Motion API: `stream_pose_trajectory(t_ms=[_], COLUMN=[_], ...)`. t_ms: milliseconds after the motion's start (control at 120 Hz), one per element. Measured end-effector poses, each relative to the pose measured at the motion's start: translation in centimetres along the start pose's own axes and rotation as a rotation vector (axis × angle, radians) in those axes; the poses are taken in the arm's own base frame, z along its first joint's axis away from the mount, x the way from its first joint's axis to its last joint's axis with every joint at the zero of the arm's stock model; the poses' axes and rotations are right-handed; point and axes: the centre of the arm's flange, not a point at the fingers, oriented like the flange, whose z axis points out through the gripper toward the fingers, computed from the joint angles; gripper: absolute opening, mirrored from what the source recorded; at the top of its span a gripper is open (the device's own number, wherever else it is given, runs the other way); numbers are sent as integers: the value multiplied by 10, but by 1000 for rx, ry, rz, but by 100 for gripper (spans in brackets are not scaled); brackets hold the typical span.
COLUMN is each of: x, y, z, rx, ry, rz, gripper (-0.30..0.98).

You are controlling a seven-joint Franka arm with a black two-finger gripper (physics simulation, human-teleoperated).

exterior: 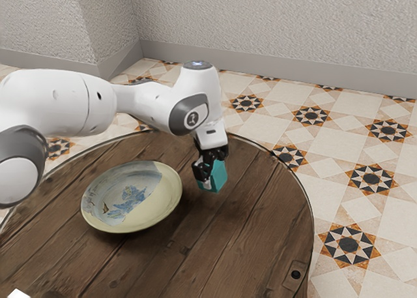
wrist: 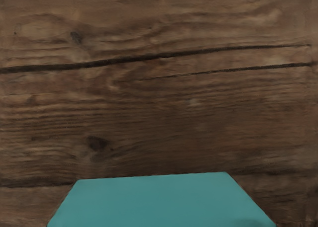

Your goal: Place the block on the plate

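Our end effector (exterior: 211, 175) is clamped on the block (exterior: 219, 176); the plate (exterior: 133, 195) lies apart, toward the exterior view's left, so we should carry that way.

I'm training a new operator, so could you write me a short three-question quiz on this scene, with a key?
1. What shape is the brown wooden table: round or square?
2. What colour is the leafy motif near the middle of the shallow, cream-rimmed, ceramic-looking plate?
A) red
B) blue
C) black
3. True or false: the teal, straight-edged block lies on the plate.

Key: 1. Round. 2. B. 3. False; the block is at the robot's black pincer, off to the side of the plate.
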Motion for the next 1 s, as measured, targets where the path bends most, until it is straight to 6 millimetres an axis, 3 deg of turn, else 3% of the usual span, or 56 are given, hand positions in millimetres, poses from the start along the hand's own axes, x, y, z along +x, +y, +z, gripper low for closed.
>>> stream_pose_trajectory(t_ms=[117,258,442,558,675,775,908,1000], x=[-27,-80,-147,-176,-184,-185,-184,-181], y=[28,62,83,85,85,85,85,84], z=[-26,-37,-20,8,39,50,50,32], rx=[0,-26,-82,-130,-175,-188,-185,-160], ry=[6,3,-30,-62,-84,-86,-81,-70], rz=[-29,-100,-198,-236,-243,-244,-245,-241], gripper=[35,35,35,35,35,43,55,60])
